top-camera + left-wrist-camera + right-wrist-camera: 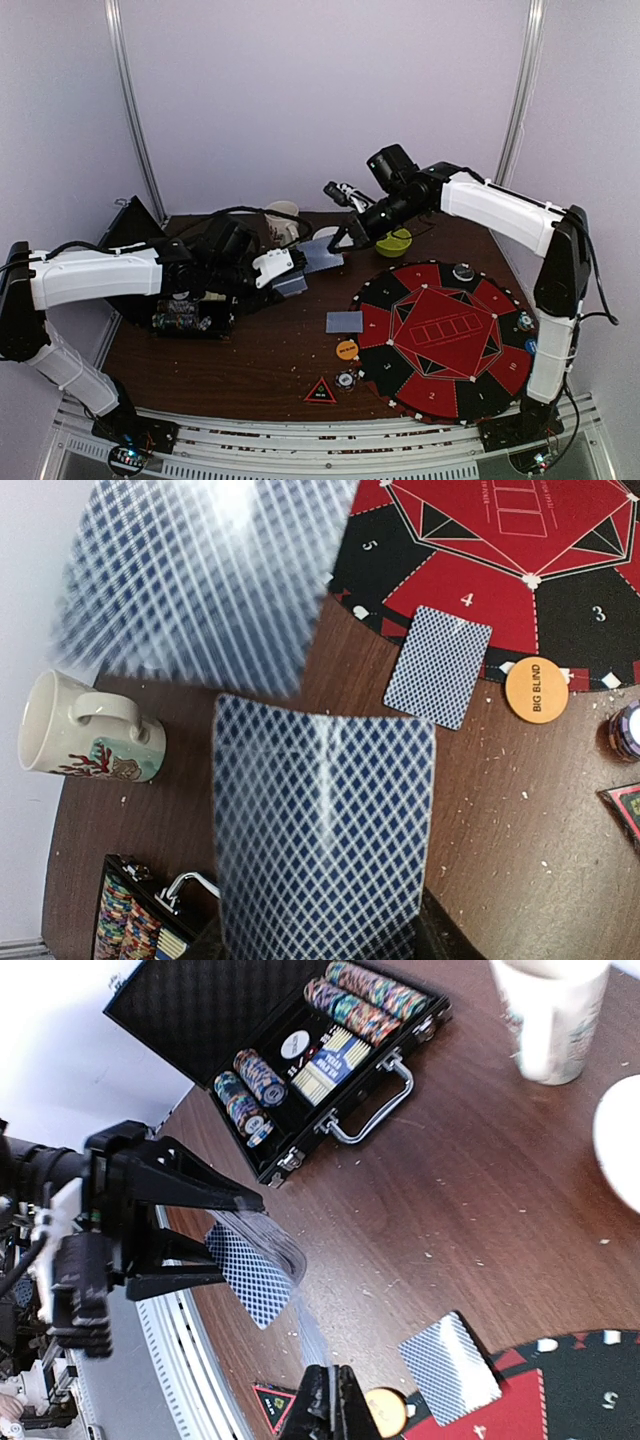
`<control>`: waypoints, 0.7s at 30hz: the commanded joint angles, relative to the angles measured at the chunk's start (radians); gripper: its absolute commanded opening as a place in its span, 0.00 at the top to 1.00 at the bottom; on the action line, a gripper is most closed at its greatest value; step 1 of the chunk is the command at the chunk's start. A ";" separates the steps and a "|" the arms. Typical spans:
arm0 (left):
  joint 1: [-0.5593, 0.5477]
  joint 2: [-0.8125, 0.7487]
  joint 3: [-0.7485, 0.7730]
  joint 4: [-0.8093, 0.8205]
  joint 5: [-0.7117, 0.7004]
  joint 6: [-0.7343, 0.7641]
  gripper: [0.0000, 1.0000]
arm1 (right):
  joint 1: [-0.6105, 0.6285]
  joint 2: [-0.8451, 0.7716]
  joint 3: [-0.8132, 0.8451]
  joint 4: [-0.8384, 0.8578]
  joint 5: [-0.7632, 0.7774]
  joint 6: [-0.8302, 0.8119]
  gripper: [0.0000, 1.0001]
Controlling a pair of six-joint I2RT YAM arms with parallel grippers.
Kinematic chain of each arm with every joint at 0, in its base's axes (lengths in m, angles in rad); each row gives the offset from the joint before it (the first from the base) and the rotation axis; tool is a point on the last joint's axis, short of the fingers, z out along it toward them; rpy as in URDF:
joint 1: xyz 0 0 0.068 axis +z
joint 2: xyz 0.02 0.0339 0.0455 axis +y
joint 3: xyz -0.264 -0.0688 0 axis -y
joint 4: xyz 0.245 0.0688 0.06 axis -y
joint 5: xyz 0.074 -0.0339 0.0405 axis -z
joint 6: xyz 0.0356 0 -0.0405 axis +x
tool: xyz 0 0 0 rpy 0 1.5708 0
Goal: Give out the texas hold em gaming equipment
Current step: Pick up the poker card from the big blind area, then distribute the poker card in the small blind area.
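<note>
The top camera sits above and behind my bases, looking down over the whole brown wooden desk (250, 350). My left wrist camera looks down from close by, with the round red-and-black felt mat (520, 570) at 1 o'clock. My right wrist camera faces back towards my left arm. All three views share the flat blue lattice-backed card (449, 1368) near the orange round disc (383, 1410).

Left wrist view: the card (200, 570) left of the round mat (440, 580) is smeared by blur, and its edges are unclear. The deck (320, 830), below-left of the mat, runs off the bottom edge. The triangular marker (625, 815) below the mat is cut by the right edge. Right wrist view: the right gripper (330, 1405), left of the mat, is cropped at the bottom and partly covers the orange disc (385, 1412).
</note>
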 commanded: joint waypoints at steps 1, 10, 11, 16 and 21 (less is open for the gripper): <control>-0.001 -0.012 0.008 0.060 0.022 0.000 0.55 | -0.054 -0.086 0.029 -0.100 -0.009 -0.072 1.00; -0.001 -0.020 0.011 0.056 0.028 0.000 0.55 | -0.336 -0.234 -0.238 -0.284 0.495 -0.138 1.00; -0.001 -0.021 0.011 0.056 0.028 0.000 0.55 | -0.367 -0.246 -0.281 -0.302 0.541 -0.151 1.00; -0.001 -0.031 0.013 0.054 0.042 -0.001 0.55 | -0.501 -0.299 -0.386 -0.346 0.701 -0.294 1.00; -0.001 -0.041 0.014 0.055 0.056 -0.004 0.55 | -0.620 -0.296 -0.447 -0.346 0.756 -0.434 1.00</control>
